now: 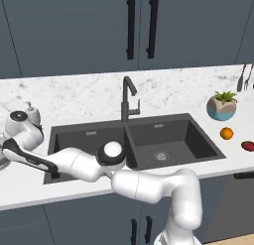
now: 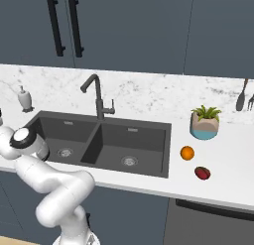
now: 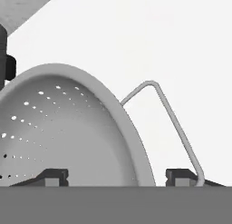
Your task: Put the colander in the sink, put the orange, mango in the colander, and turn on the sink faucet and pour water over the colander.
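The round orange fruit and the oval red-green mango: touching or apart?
Apart. The right base view shows bare white marble counter between the orange and the mango.

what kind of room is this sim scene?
A rendered kitchen, most likely: dark double-basin sink with gooseneck faucet set in a white marble counter, dark cabinets above.

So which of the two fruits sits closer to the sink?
The orange: round, bright, nearer the sink rim. The reddish mango lies further right and forward.
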Available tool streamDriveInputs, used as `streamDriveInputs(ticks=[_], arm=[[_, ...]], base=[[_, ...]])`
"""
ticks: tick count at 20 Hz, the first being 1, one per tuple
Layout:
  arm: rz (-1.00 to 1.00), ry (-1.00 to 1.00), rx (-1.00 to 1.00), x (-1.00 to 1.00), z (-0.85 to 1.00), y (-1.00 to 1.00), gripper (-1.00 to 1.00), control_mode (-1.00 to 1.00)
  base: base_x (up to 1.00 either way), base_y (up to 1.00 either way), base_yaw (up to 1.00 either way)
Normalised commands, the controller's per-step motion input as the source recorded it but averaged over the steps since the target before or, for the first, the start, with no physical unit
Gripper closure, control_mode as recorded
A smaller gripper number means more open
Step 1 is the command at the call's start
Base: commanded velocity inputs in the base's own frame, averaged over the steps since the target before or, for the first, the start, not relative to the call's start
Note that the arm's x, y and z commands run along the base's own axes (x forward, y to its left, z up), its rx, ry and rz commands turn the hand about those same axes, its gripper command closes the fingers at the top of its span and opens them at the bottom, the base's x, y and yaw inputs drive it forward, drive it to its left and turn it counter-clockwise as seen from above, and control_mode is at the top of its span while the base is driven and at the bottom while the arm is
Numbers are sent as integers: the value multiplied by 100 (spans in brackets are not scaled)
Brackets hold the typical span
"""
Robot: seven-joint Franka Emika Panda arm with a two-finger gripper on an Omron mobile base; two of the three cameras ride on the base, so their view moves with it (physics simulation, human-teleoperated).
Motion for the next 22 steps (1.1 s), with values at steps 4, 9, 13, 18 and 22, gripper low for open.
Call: streamDriveInputs(ticks=[4, 9, 13, 18, 22], arm=[[-28, 14, -6, 6, 0, 2, 100, -100], [-31, 12, -8, -7, 0, -21, 100, -100], [-33, 11, -8, -36, 12, -40, 100, -100], [-31, 5, -4, -58, 32, -63, 100, -100], [-37, 2, 0, -58, 44, -79, 100, -100]], base=[[0, 0, 0], [0, 0, 0], [0, 0, 0], [0, 0, 0], [0, 0, 0]])
